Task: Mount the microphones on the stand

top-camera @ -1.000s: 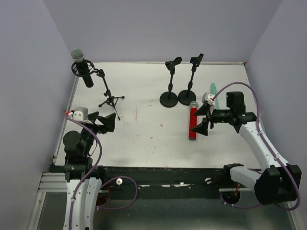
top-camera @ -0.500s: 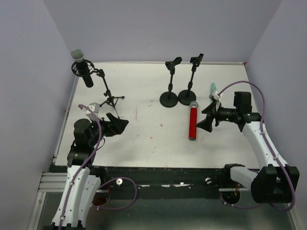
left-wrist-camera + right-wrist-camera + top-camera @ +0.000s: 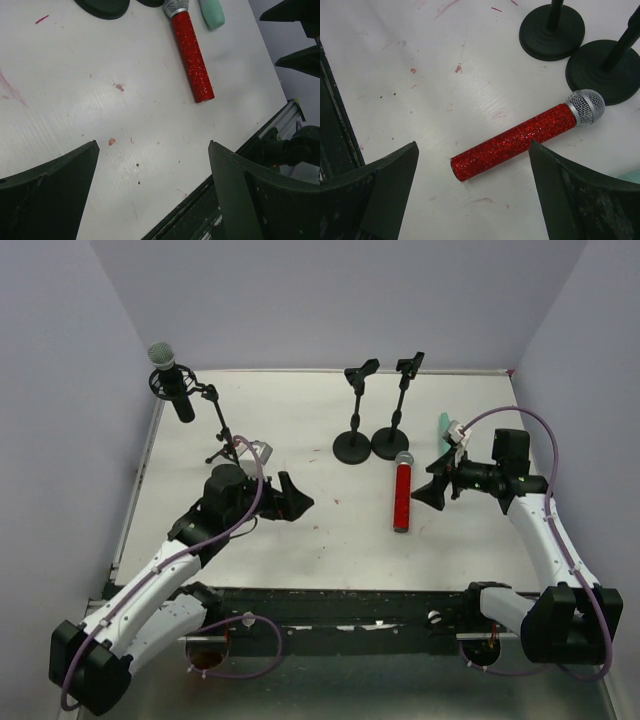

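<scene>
A glittery red microphone with a silver mesh head lies flat right of the table's middle, also in the left wrist view and the right wrist view. A mint-green microphone lies behind my right arm, partly hidden. A black microphone sits in a tripod stand at the back left. Two round-base stands are empty. My right gripper is open just right of the red microphone. My left gripper is open over bare table, left of the middle.
The black front rail runs along the near table edge and shows in the left wrist view. Grey walls close in the left, back and right sides. The stands' round bases sit just behind the red microphone's head.
My left arm has swung from the table's left edge toward the middle, gripper still open. My right gripper has drawn back slightly to the right of the red microphone.
</scene>
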Robot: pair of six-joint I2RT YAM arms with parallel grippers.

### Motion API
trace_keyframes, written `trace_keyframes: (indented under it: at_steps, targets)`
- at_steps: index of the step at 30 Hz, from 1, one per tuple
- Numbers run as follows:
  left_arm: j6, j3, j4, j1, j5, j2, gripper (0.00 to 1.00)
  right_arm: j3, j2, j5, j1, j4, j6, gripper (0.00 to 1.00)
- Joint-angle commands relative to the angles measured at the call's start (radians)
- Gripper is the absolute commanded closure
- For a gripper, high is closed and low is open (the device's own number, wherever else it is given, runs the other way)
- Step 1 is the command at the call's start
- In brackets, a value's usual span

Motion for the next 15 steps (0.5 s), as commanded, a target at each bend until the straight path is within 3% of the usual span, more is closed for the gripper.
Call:
trace_keyframes:
  at_steps: [1, 7, 10, 15]
  targets:
    - [0.123, 0.049, 0.313, -0.052, 0.047, 0.148, 0.06, 0.0, -0.007, 0.023, -0.019, 0.045, 0.081, 0.0]
    - [0.313, 0.085, 0.771, -0.052, 0.108, 0.404, 0.08, 0.003, 0.012, -0.023, -0.037, 0.054, 0.119, 0.01]
    - [0.454, 0.213, 0.837, -0.044, 0.157, 0.559, 0.09, 0.003, 0.015, -0.023, -0.039, 0.056, 0.125, 0.0]
    - [0.453, 0.38, 0.981, 0.019, 0.249, 0.806, 0.11, 0.004, 0.004, -0.026, -0.039, 0.056, 0.125, 0.0]
